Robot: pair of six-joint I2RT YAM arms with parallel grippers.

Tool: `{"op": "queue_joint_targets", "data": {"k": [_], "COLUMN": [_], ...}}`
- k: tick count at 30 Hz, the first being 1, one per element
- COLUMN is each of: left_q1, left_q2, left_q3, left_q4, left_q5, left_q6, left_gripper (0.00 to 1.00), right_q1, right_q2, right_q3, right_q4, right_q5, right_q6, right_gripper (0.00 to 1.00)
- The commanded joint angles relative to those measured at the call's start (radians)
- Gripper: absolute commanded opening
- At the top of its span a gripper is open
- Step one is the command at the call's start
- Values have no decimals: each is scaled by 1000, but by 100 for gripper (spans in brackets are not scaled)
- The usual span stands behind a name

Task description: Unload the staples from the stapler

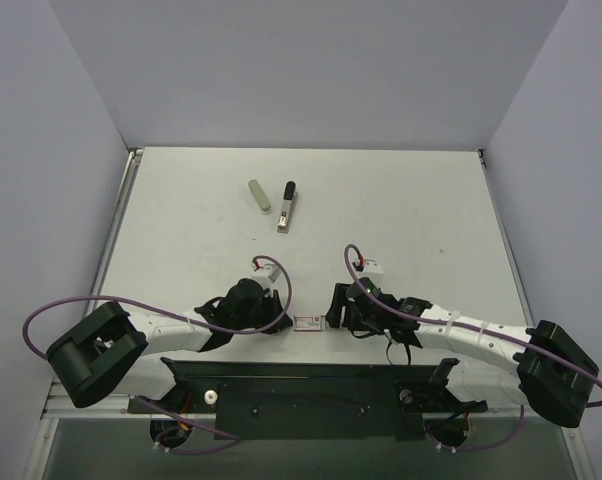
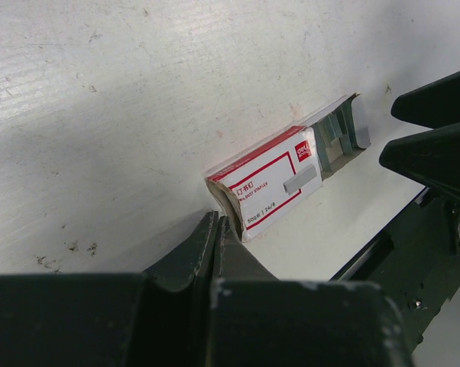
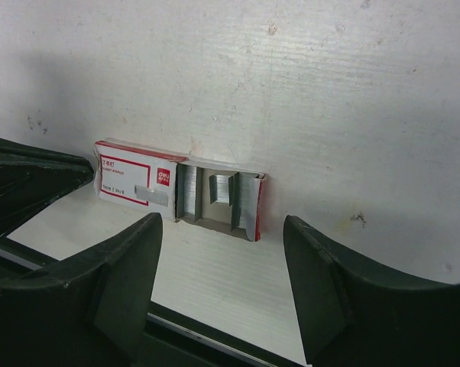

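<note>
One stapler [image 1: 287, 207], far beyond left end effector

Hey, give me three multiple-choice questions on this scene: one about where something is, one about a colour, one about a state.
1. The red-and-white cardboard staple box lies: A against the far wall; B between the left gripper and the right gripper; C at the far right corner.
2. The top arm of the small slim stapler is: A black; B red; C blue.
3. The right gripper is: A shut on the box; B open; C out of view.
B: the top view shows it between them. A: black over silvery metal. B: its fingers stand wide apart.
</note>
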Motion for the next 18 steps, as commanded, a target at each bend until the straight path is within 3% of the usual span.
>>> {"op": "queue_joint_targets", "data": {"k": [1,5,8,10,11,12,18], "left_q1": [-4,-4,-4,-4,-4,-4,-4], "left_q2": [4,7,5,7,7,7,16], "left_q3": [0,1,-2,-2,-2,-3,1], "left_q4": [32,33,35,35,37,38,46], "left_q5": [-5,-4,-4,-2,-2,-2,-1], "left_q6": [11,11,11,11,11,11,11], "left_gripper": [0,0,0,0,0,0,0], "right_q1": [-19,-31,-37,-39,-40,-40,-56], "right_q2": [17,8,-48,-82,-88,-101,-82], "right_q3": [-30,-52,-88,-98,-101,-101,-96], "right_q4": [75,105,111,94,71,60,25], "right_q5": [-44,-45,-19,11,33,44,52], "right_q6": [43,61,72,80,83,84,78], "right_gripper": [60,58,44,23,5,0,0]}}
